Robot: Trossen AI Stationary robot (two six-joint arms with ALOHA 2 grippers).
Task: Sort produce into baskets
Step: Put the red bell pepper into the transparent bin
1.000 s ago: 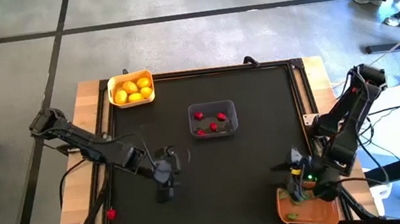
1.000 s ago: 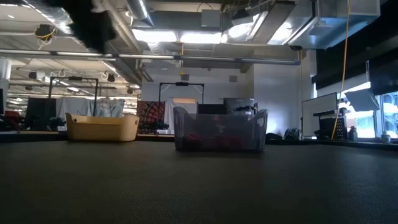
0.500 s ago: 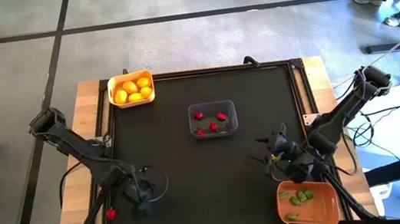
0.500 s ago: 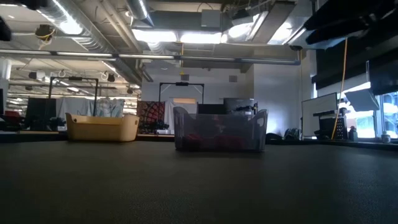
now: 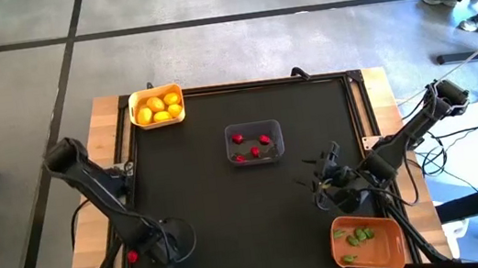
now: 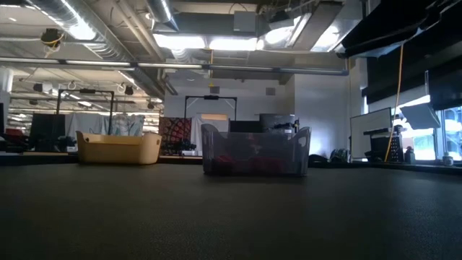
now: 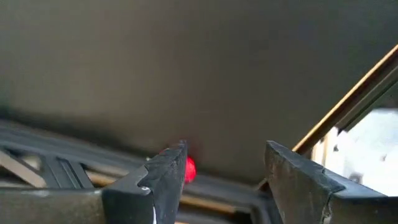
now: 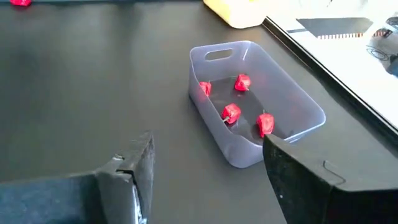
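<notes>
Produce still unsorted: one small red piece (image 5: 132, 255) lies on the black mat, right at its left edge (image 5: 107, 114) by the near left corner. It looks light, hard and apt to roll, so a pinch across its middle suits best. Left pincer (image 7: 227, 171), fingers spread, hovers just beside it; right pincer (image 8: 208, 165), also spread and empty, hangs near the orange basket (image 5: 397, 253), facing the clear basket (image 8: 298, 106).
</notes>
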